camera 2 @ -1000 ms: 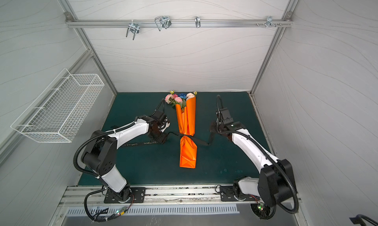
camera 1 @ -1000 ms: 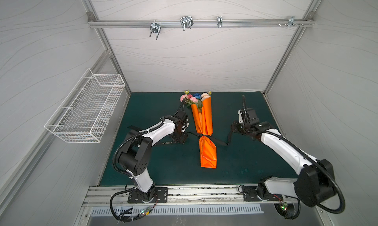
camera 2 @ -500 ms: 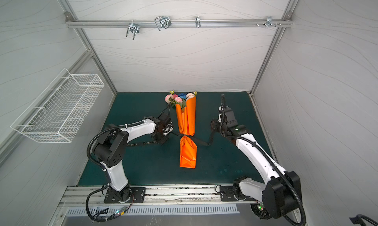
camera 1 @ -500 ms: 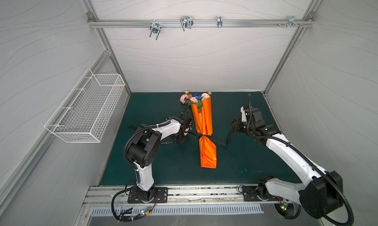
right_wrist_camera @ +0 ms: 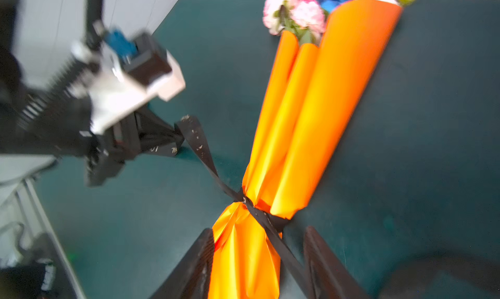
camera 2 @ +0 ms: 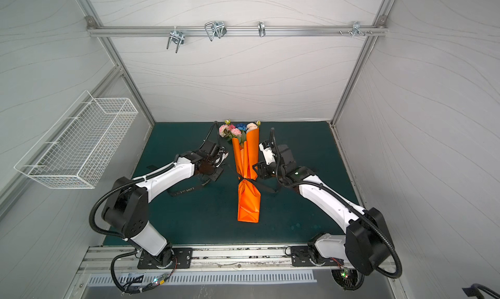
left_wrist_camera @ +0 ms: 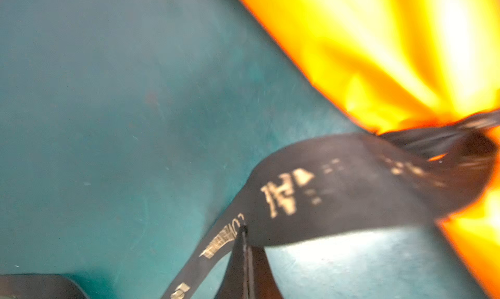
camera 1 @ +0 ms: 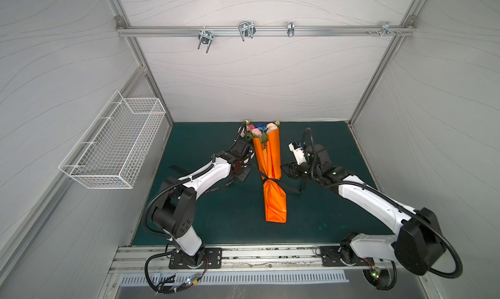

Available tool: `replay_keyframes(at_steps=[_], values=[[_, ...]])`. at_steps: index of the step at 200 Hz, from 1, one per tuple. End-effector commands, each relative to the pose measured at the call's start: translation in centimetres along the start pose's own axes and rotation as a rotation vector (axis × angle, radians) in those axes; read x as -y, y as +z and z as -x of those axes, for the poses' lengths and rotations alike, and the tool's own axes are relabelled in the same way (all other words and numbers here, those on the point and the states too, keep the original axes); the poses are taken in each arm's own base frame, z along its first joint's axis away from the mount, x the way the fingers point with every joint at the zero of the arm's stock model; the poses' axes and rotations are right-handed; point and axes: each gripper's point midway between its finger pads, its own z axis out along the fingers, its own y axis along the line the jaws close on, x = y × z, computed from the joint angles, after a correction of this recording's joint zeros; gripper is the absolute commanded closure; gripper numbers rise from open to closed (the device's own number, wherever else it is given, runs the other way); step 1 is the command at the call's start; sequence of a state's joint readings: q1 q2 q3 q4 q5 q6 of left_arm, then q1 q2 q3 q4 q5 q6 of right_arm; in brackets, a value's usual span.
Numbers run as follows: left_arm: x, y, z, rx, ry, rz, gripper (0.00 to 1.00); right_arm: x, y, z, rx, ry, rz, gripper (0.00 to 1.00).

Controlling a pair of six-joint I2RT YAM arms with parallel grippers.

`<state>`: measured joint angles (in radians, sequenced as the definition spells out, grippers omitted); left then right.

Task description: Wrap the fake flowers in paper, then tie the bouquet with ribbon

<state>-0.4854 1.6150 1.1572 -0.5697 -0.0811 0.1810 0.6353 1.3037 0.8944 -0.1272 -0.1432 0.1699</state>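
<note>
The bouquet of fake flowers lies along the green mat in an orange paper wrap, blossoms toward the back wall. A black printed ribbon cinches the wrap's waist. My left gripper is left of the wrap, shut on the ribbon's left strand. My right gripper hangs open just right of the waist. In the right wrist view, the lower wrap and the ribbon's right strand show between its fingers.
The ribbon's long left tail trails over the mat under my left arm. A white wire basket hangs on the left wall. A metal rail with hooks crosses the back wall. Walls close in the mat on three sides.
My left gripper has shut on the ribbon's left strand. My right gripper has widened and moved left, closer to the wrap's waist.
</note>
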Motion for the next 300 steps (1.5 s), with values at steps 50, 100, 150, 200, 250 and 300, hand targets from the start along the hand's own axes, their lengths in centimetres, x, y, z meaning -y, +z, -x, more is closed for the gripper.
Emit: replay_keyframes(at_steps=[50, 100, 150, 200, 250, 300], values=[[1.1, -4.7, 7.0, 0.296, 0.037, -0.037, 1.00, -4.1, 4.6, 3.5, 0.093, -0.327, 0.127, 0.38], [3.6, -8.4, 10.3, 0.487, 0.029, -0.079, 1.00, -1.7, 4.3, 4.8, 0.100, -0.239, 0.001, 0.38], [6.6, -9.4, 10.8, 0.558, 0.030, -0.183, 1.00, 13.1, -4.1, -0.2, -0.082, 0.308, -0.511, 0.40], [9.3, -10.0, 10.8, 0.567, 0.048, -0.260, 1.00, 24.9, -9.2, -8.9, -0.243, 0.746, -0.736, 0.29], [11.0, -10.6, 10.4, 0.560, 0.064, -0.319, 1.00, 24.9, -3.4, -8.6, -0.318, 0.826, -0.590, 0.15], [13.0, -11.0, 10.7, 0.554, 0.094, -0.365, 1.00, 24.2, 1.5, -9.5, -0.400, 0.840, -0.550, 0.17]])
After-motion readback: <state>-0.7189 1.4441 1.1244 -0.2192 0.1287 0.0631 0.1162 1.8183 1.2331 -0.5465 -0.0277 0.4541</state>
